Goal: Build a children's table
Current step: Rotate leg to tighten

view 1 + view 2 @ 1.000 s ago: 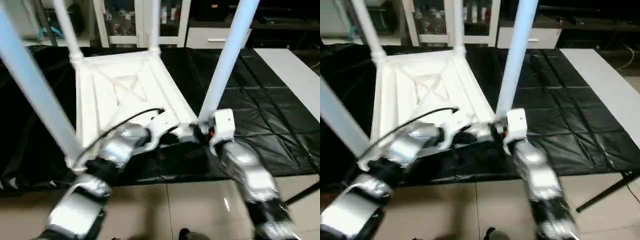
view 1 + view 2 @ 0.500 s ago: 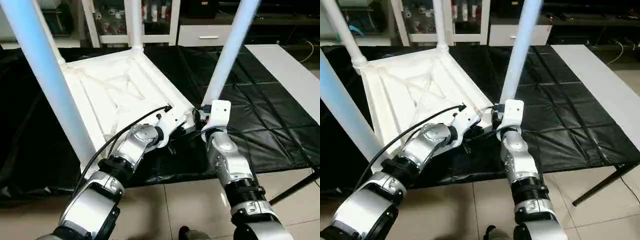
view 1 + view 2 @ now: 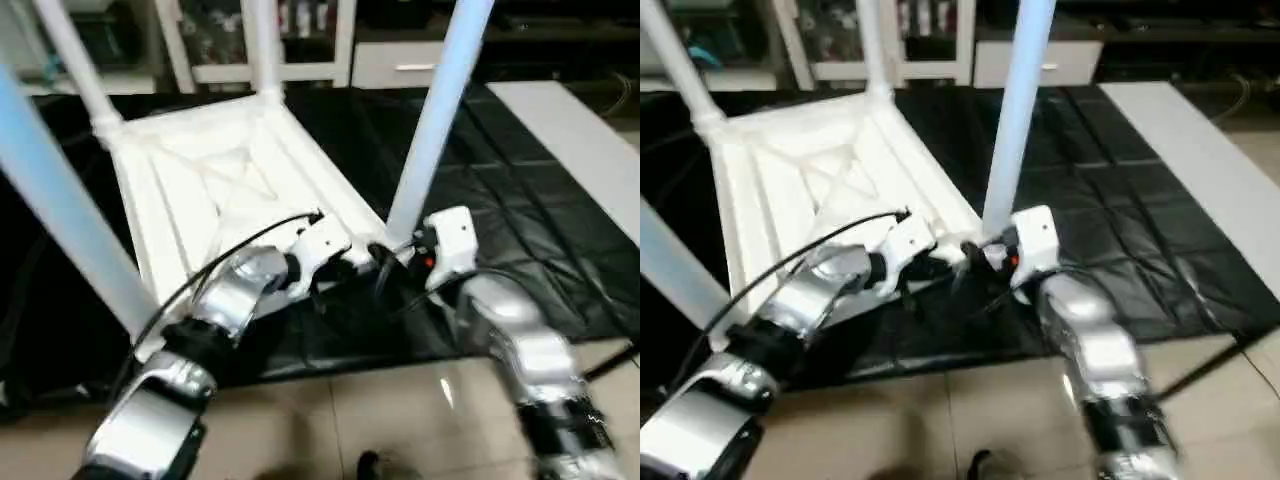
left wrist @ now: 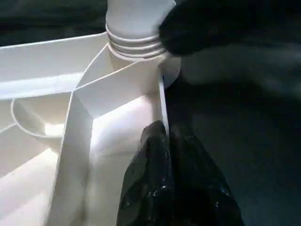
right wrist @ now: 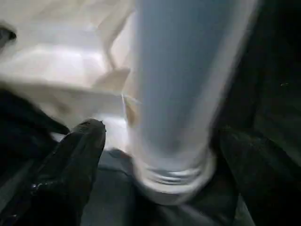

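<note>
The children's table lay upside down on a black, creased, faintly glossy sheet that covered the workbench, its white plastic top face-down with the X-ribbed underside toward me. The plastic looked smooth and matte, the ribs thin and straight, the rim raised all round. Four long, tapered tube legs stood up from the round corner sockets: the near-right leg rose just beside my right wrist, the near-left leg crossed the left of my view, and two more stood at the far corners. In my left wrist view the socket collar showed three fine rings where the tube entered it.

My left gripper was pinched together on the thin rim wall of the top, close to that socket. My right gripper stood spread wide, one black finger on each side of the near-right leg's base and, as far as the blur let me judge, not pressing on it.

Against half a second earlier, my right fingers had opened away from the leg and my right forearm had swung outward to the right. The table had shifted a little to the left, my left grip moving with it.
</note>
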Controlling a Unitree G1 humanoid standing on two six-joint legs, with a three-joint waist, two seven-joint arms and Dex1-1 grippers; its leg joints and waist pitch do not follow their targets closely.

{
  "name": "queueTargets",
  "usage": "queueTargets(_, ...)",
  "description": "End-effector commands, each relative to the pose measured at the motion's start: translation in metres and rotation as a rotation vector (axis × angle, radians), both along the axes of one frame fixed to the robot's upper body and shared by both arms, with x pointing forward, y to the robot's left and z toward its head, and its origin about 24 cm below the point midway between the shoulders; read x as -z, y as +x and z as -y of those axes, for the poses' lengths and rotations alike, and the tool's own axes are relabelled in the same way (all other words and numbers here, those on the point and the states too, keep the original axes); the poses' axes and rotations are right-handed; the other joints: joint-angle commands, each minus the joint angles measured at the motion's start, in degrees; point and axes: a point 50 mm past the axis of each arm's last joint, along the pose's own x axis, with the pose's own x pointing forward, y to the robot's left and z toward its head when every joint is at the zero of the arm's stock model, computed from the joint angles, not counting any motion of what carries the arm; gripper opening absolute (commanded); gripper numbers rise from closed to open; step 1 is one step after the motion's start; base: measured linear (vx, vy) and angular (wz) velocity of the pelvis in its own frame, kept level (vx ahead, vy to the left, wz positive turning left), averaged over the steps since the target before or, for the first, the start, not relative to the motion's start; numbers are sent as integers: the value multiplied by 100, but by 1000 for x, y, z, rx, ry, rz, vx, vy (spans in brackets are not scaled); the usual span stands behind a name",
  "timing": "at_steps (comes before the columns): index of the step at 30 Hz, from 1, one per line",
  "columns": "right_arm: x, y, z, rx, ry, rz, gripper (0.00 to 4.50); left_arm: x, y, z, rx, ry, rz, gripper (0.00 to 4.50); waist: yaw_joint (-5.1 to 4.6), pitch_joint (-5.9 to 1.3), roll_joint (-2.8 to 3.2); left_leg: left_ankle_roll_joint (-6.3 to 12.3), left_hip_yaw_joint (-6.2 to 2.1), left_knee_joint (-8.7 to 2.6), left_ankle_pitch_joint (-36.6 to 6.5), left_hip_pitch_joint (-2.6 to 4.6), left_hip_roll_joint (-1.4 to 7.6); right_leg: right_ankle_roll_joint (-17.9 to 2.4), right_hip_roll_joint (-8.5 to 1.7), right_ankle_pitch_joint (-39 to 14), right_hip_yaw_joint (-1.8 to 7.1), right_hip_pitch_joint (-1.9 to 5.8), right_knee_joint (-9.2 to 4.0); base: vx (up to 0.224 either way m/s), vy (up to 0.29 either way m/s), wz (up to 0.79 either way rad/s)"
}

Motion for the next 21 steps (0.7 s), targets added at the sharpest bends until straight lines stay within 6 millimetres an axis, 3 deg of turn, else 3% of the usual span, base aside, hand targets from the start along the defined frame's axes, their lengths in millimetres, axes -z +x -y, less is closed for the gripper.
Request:
queueTargets(1,-7,-10,-1,-114,5,-19,417,23,-21,-2,160,77,-144,0,87,-336,-22,579,-17,-404,-1655,73,241,-1356,-111,-1441,164,259,-304,76,-24,16)
queueTargets(2,-9,-15,3,-152,-8,-35,417,23,-25,-6,209,87,-156,0,87,-336,-22,579,-17,-404,-1655,73,241,-1356,-111,-1441,164,259,-304,76,-24,16)
queueTargets(3,-10,-26,10,-239,-19,-66,417,21,-32,-12,270,94,-205,0,185,-350,-7,695,7,-386,-1354,104,265,-1474,-111,-1005,177,279,-243,71,-25,15)
queueTargets(5,-9,-36,15,-324,-31,-104,417,18,-35,-16,312,100,-233,0,262,-377,25,848,16,-354,-840,82,273,-1659,-109,-429,172,321,-139,80,-25,11)
queueTargets(6,-8,-37,15,-331,-33,-108,417,18,-36,-17,315,102,-235,0,300,-387,30,875,26,-336,-707,107,278,-1700,-108,-264,173,313,-116,67,-19,6)
queueTargets(8,-6,-42,19,-374,-47,-133,417,18,-37,-19,333,113,-249,0,354,-372,16,948,25,-316,-444,75,270,-1782,-111,-10,170,342,-73,0,0,0)
queueTargets(11,-5,-44,21,-396,-42,-154,417,16,-37,-20,349,119,-250,0,400,-355,-4,877,17,-322,-578,62,273,-1739,-139,-386,171,354,-98,0,0,0)
queueTargets(16,-2,-45,21,-420,-54,-170,417,14,-37,-21,345,121,-246,0,398,-309,-25,423,-14,-377,-1326,62,271,-1316,-146,-1710,182,324,-222,0,0,0)
queueTargets(18,-1,-44,21,-425,-52,-168,417,13,-36,-21,339,119,-246,0,399,-315,-26,362,-9,-373,-1384,75,268,-1244,-143,-1817,189,306,-240,0,0,0)
queueTargets(21,-1,-43,21,-427,-51,-168,383,13,-36,-21,339,120,-246,0,401,-335,-22,359,-9,-367,-1254,60,264,-1260,-127,-1604,182,316,-214,0,0,0)
